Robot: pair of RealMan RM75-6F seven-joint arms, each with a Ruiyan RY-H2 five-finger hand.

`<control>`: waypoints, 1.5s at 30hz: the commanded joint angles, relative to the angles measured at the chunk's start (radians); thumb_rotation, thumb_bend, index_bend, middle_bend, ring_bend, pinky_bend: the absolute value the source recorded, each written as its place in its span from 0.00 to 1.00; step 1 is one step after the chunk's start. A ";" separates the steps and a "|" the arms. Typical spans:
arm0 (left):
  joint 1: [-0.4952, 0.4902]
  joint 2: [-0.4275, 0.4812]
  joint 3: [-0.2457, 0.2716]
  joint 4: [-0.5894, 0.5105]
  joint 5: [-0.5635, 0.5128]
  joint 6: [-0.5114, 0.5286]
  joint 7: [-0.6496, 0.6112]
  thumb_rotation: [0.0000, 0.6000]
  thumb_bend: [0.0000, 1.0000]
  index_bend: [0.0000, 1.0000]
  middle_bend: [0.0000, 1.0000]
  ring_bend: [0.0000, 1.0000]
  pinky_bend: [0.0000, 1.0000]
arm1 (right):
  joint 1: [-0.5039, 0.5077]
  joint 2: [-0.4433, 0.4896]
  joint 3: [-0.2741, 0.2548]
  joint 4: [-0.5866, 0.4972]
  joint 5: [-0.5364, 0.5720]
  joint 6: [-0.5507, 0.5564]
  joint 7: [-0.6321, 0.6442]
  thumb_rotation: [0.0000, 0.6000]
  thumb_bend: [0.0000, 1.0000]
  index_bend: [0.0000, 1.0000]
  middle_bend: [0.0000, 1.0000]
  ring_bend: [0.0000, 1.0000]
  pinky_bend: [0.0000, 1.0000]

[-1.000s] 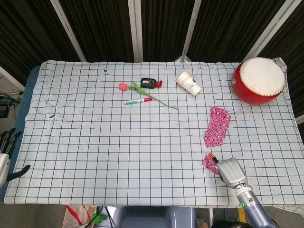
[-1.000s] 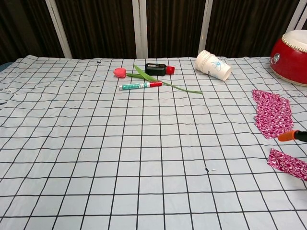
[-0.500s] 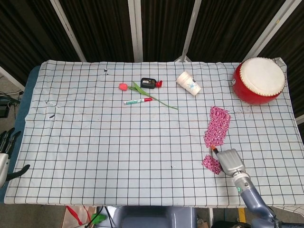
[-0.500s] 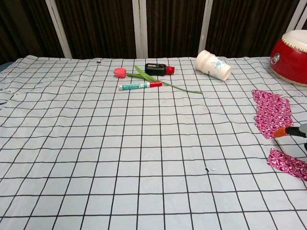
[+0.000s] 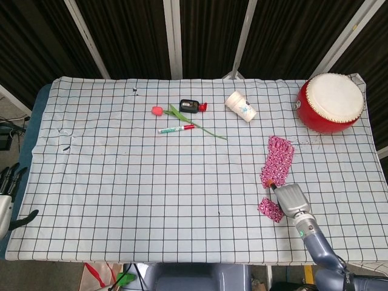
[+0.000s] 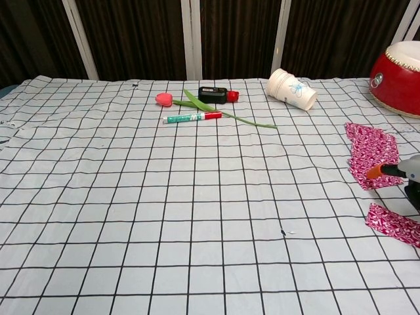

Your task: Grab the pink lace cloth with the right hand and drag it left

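The pink lace cloth (image 5: 276, 160) lies flat on the checked tablecloth at the right, below the drum; in the chest view the cloth (image 6: 371, 153) is at the right edge. A smaller pink scrap (image 5: 269, 209) lies just nearer me. My right hand (image 5: 290, 199) hovers between the two, its back facing up. Its orange-tipped finger (image 6: 377, 172) reaches over the cloth's near edge, and nothing is gripped. My left hand (image 5: 8, 193) hangs off the table's left side, fingers spread and empty.
A red drum (image 5: 331, 102) stands at the back right. A tipped paper cup (image 5: 240, 106), a black device (image 5: 190, 106), an artificial tulip (image 5: 182, 116) and a marker (image 5: 176, 128) lie across the back middle. The checked tablecloth (image 5: 139, 182) covers the table.
My right hand has moved away from me, from beside the small scrap up to the near edge of the pink lace cloth. The cloth and the left hand have not moved.
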 commanded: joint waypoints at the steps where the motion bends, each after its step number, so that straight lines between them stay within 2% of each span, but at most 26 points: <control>1: 0.000 0.000 0.000 0.000 0.000 0.001 0.001 1.00 0.25 0.10 0.00 0.00 0.01 | 0.006 -0.007 -0.005 0.011 0.013 -0.006 -0.009 1.00 0.86 0.15 0.81 0.79 0.62; 11: 0.001 0.001 0.002 -0.003 0.004 0.002 0.002 1.00 0.25 0.10 0.00 0.00 0.01 | 0.024 -0.022 -0.017 0.021 0.042 -0.006 -0.041 1.00 0.86 0.15 0.81 0.79 0.62; 22: 0.001 0.003 0.003 -0.002 0.006 0.003 -0.005 1.00 0.25 0.10 0.00 0.00 0.01 | 0.053 -0.050 -0.039 -0.050 0.040 0.021 -0.124 1.00 0.86 0.15 0.81 0.79 0.62; 36: 0.004 0.010 0.002 0.001 0.006 0.009 -0.026 1.00 0.25 0.10 0.00 0.00 0.01 | 0.154 -0.126 -0.003 -0.097 0.174 0.040 -0.282 1.00 0.86 0.15 0.81 0.80 0.62; 45: 0.007 0.014 0.001 0.003 0.008 0.014 -0.038 1.00 0.25 0.10 0.00 0.00 0.01 | 0.178 -0.127 0.006 -0.128 0.196 0.071 -0.294 1.00 0.86 0.15 0.81 0.80 0.62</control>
